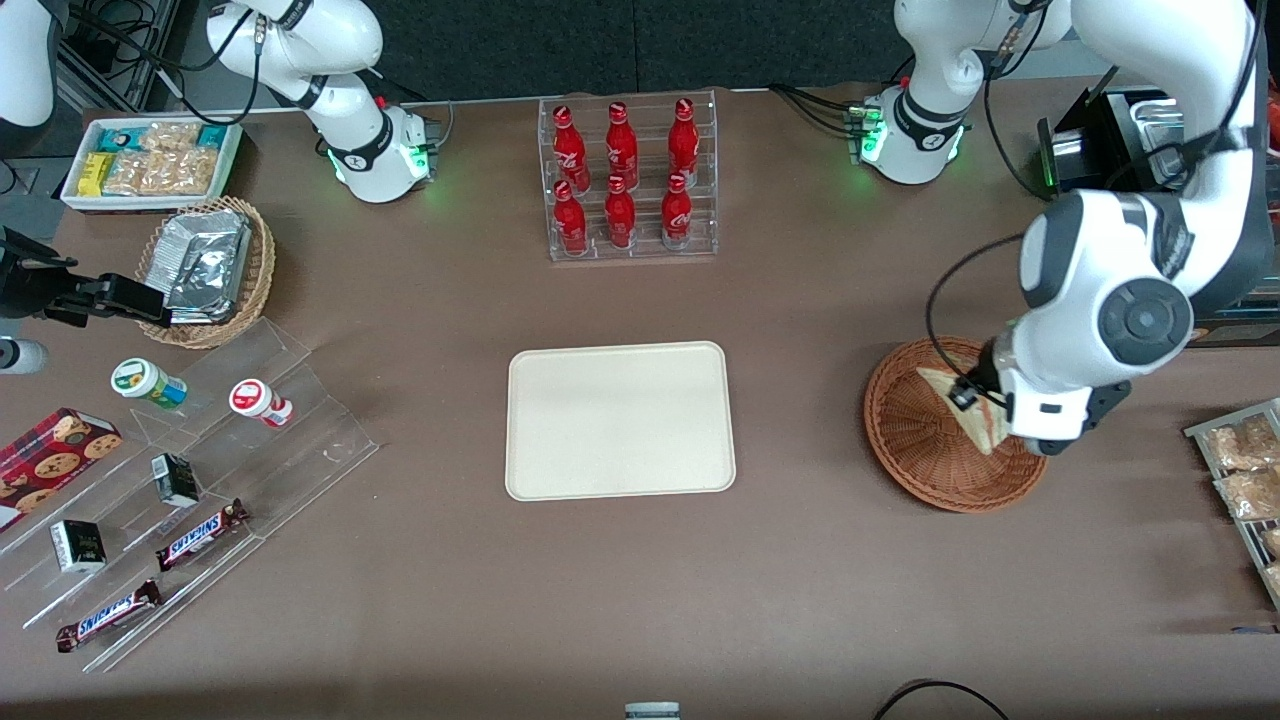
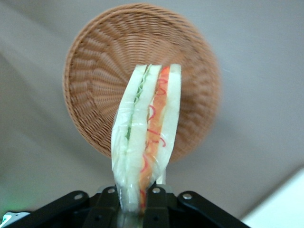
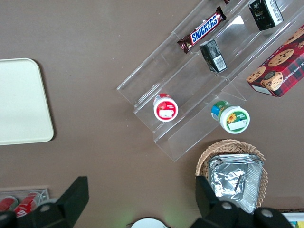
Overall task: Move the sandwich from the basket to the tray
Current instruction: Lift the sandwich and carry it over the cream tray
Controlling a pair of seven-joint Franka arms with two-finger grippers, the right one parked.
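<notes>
Sandwich (image 2: 145,142): one wedge, lifted clear above the basket — long axis runs out from the pincer toward the basket, filling edge facing the wrist camera, green layer on one side, red-pink on the other.
Pincer (image 2: 137,202): pressed onto the near end of the sandwich, pinching it; it hangs over the basket at the working arm's end of the counter (image 1: 800,560).
Basket (image 1: 915,440): one, reddish-brown wicker, nothing else seen in it.
Tray (image 1: 620,420): one, cream, bare, mid-counter — well apart from the basket.
Bottles (image 1: 620,175): six red ones in a clear rack, farther from the front camera than the tray.
Snickers bars (image 1: 200,533): two, on clear steps toward the parked arm's end.
</notes>
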